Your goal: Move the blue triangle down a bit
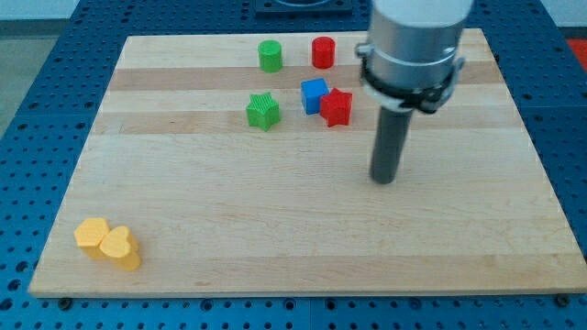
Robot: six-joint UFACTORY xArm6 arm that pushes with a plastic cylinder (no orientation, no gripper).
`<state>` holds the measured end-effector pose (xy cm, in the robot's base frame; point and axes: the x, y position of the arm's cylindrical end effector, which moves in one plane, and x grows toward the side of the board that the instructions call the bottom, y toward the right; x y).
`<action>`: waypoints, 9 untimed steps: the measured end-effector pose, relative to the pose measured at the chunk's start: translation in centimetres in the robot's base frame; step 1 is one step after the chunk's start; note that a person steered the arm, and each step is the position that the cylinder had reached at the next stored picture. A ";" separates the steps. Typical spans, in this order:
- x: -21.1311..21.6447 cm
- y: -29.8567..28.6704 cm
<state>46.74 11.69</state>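
The only blue block [314, 94] in view looks like a cube and sits near the top middle of the wooden board [275, 229]. It touches a red star [337, 107] on its right. No clearly triangular blue block shows, and the arm's body hides part of the board's top right. My tip [383, 180] rests on the board below and to the right of the blue block and the red star, apart from both.
A green star [263, 111] lies left of the blue block. A green cylinder [270, 56] and a red cylinder [323, 52] stand near the top edge. A yellow hexagonal block [92, 235] and a yellow heart-like block [121, 247] touch at the bottom left corner.
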 end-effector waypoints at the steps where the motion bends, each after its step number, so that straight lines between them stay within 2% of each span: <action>1: -7.4 6.1; 2: -8.9 8.9; 3: -15.9 12.7; 4: -19.7 11.8; 5: -22.8 7.1; 7: -22.9 4.6; 9: -18.8 4.6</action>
